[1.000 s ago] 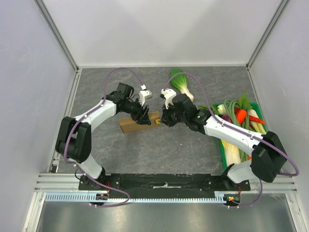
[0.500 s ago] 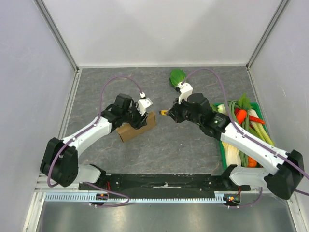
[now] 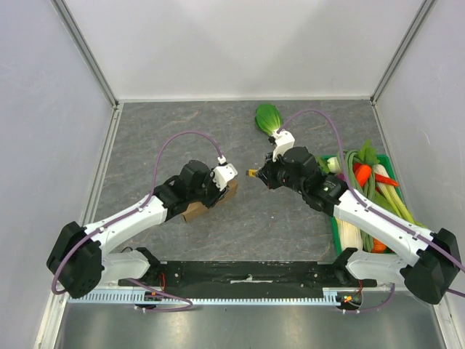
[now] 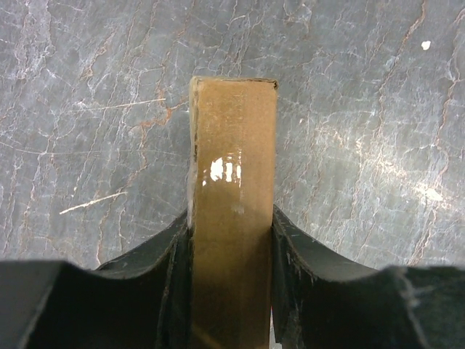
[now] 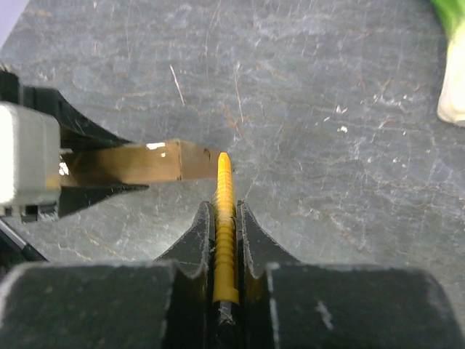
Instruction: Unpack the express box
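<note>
The arms have drawn apart. The left gripper (image 4: pixel 232 222) clamps the small flat brown cardboard express box (image 4: pixel 232 123) edgewise above the grey stone tabletop (image 4: pixel 378 109); the right gripper (image 5: pixel 225 209) pinches a slim yellow ridged cutter (image 5: pixel 224 182) near the box's end. Likely best: hold steady, slice along the glossy tape (image 4: pixel 225 171).

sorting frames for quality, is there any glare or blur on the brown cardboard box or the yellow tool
Left wrist: a white glare patch on the flat brown cardboard box, otherwise sharp; right wrist: the ribbed yellow plastic tool is crisp, a small glint on the box's top, the black foreground soft; top external: even light, faint shadows, no glare.
</note>
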`<state>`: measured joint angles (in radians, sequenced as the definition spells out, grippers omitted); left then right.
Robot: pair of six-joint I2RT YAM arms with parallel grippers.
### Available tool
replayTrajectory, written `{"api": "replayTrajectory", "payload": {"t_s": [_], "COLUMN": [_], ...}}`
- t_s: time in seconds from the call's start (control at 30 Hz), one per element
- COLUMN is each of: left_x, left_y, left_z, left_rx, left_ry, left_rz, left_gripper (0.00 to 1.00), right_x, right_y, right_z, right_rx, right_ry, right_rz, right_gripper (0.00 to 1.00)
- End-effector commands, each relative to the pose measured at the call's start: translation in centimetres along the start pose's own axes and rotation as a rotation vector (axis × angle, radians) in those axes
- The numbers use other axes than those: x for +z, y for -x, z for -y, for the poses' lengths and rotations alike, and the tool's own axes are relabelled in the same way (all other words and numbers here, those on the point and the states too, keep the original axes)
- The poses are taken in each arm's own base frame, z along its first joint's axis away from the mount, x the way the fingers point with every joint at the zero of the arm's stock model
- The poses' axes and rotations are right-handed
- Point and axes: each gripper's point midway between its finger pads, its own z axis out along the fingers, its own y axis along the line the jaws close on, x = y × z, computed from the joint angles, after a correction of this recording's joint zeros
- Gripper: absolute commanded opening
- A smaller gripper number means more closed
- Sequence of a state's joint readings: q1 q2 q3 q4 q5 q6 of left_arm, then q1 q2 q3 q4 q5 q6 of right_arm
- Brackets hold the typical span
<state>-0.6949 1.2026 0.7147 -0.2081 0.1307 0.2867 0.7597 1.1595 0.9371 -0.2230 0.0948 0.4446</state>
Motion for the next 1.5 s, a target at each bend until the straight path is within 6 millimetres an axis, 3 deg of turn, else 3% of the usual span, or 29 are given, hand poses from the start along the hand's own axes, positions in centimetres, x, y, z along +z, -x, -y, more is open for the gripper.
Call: {"api": "replayTrajectory", "payload": {"t_s": [0.0, 0.17, 0.37, 0.53, 0.6, 0.8, 0.97, 1.27, 1.47], "left_x": [0.5, 1.1, 1.4, 1.1, 1.0, 0.9, 1.7, 3.0, 2.3], "left_y": [-1.5, -2.8, -3.5, -2.4, -1.9, -0.3, 0.8, -2.4, -3.1], "left_z": [0.8, 1.5, 1.6, 0.8, 0.4, -1.5, -1.9, 1.5, 4.0], "left_rx": [-0.093, -0.104, -0.095, -0.076, -0.057, 0.105, 0.249, 0.160, 0.119], "left_ry": [0.007, -0.012, -0.009, 0.025, 0.046, 0.158, 0.202, 0.075, -0.055], "left_rz": [-0.041, -0.087, -0.112, -0.083, -0.063, -0.026, -0.033, -0.111, -0.095], "left_gripper": [0.39, 0.48, 0.54, 0.33, 0.32, 0.32, 0.32, 0.34, 0.28], "right_x": [-0.1, -0.4, -0.7, -0.8, -0.9, -1.3, -1.5, -0.2, 0.2], "right_y": [0.0, -0.8, -0.5, -0.2, -0.2, 1.3, 2.5, -0.9, -1.1], "right_z": [-1.5, -1.9, -1.7, -1.5, -1.5, 1.0, 1.0, -0.9, -1.0], "right_rx": [-0.021, -0.043, -0.042, -0.037, -0.039, -0.011, 0.005, -0.027, -0.003], "right_ry": [0.104, 0.146, 0.136, 0.120, 0.119, -0.023, -0.030, 0.113, 0.129], "right_rz": [0.029, 0.013, 0.029, 0.037, 0.042, 0.120, 0.171, 0.096, 0.123], "right_gripper": [0.00, 0.00, 0.00, 0.00, 0.00, 0.00, 0.00, 0.00, 0.00]}}
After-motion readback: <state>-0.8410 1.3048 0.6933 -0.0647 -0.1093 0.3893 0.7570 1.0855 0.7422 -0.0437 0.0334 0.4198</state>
